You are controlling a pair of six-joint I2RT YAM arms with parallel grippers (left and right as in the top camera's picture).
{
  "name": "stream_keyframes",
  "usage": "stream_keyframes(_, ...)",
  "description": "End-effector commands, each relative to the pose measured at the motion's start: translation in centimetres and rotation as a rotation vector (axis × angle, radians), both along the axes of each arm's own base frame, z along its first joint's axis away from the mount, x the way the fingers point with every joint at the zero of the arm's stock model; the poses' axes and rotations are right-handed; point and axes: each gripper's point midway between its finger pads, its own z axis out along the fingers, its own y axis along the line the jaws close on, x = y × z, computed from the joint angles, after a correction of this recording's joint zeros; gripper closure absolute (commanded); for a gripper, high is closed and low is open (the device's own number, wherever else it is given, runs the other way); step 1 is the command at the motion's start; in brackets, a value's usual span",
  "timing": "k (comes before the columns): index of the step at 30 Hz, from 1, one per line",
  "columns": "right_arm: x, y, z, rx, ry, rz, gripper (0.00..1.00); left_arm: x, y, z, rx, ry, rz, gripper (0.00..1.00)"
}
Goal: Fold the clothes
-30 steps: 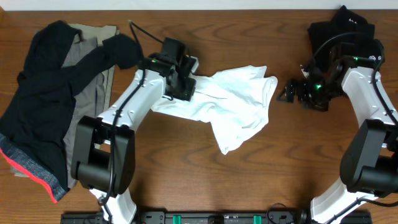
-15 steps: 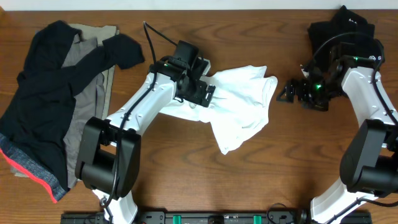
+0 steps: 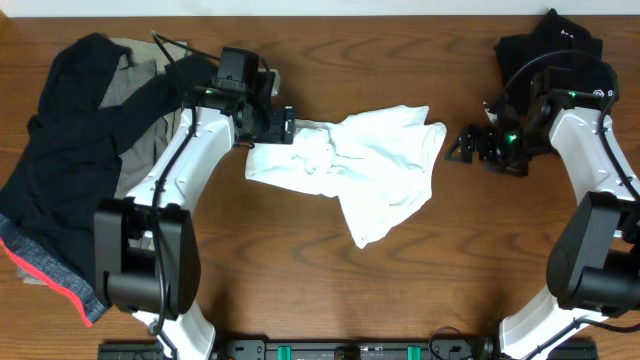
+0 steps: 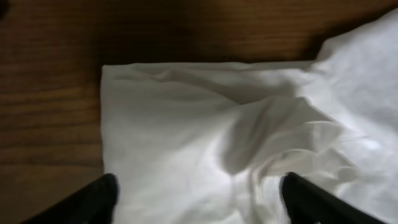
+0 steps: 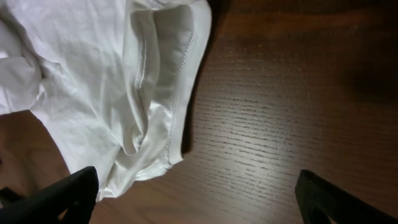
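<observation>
The left claw [image 4: 198, 186], wide and empty, should pinch the crumpled white fabric T-shirt [image 3: 375, 165] squarely at its left hem; the right claw [image 5: 198, 180] hangs wide too.

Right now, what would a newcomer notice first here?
The crumpled white T-shirt, bright against the dark wooden table at its centre. At the far left lies a heap of dark and grey clothes with a red hem. Both grippers stand open: left gripper at the shirt's left edge, right gripper off its right side.
</observation>
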Motion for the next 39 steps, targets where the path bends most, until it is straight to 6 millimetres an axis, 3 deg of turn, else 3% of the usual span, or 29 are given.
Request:
stream_keyframes(1, 0.6, 0.4, 0.9, 0.005, -0.045, 0.033, 0.01, -0.2, -0.5, -2.4, -0.01, 0.061, -0.008, 0.25)
stream_keyframes(4, 0.6, 0.4, 0.9, 0.005, -0.045, 0.034, 0.01, -0.3, -2.0, -3.3, -0.054, 0.08, -0.041, 0.39)
stream_keyframes(9, 0.6, 0.4, 0.9, 0.003, -0.047, 0.036, 0.01, -0.2, -4.3, -3.2, -0.071, 0.055, -0.073, 0.47)
stream_keyframes(12, 0.6, 0.4, 1.0, 0.003, -0.051, 0.039, 0.01, -0.5, -7.2, -2.6, -0.143, 0.049, -0.095, 0.55)
stream_keyframes(16, 0.6, 0.4, 1.0, 0.004, -0.049, 0.038, 0.01, -2.4, -11.4, -1.8, -0.237, 0.071, -0.196, 0.56)
stream_keyframes(21, 0.7, -0.1, 0.9, 0.007, -0.039, 0.001, 0.01, -4.1, -13.9, -1.9, -0.239, 0.093, -0.243, 0.57)
stream_keyframes(24, 0.7, -0.4, 1.0, 0.008, -0.038, -0.008, 0.01, -3.7, -14.3, -1.6, -0.26, 0.089, -0.211, 0.57)
stream_keyframes(28, 0.7, -0.4, 1.0, 0.008, -0.037, -0.012, 0.01, -1.8, -15.0, -0.5, -0.354, 0.091, -0.043, 0.57)
stream_keyframes(32, 0.7, -0.4, 1.0, 0.013, -0.035, -0.015, 0.01, -0.7, -15.1, 0.4, -0.384, 0.048, -0.025, 0.55)
stream_keyframes(36, 0.4, -0.3, 1.0, 0.016, -0.022, -0.015, 0.01, 0.9, -12.0, 2.5, -0.403, 0.009, 0.045, 0.21)
stream_keyframes(39, 0.1, 0.3, 0.9, 0.047, 0.005, -0.044, 0.01, 1.9, -8.7, 4.8, -0.413, -0.033, 0.108, 0.16)
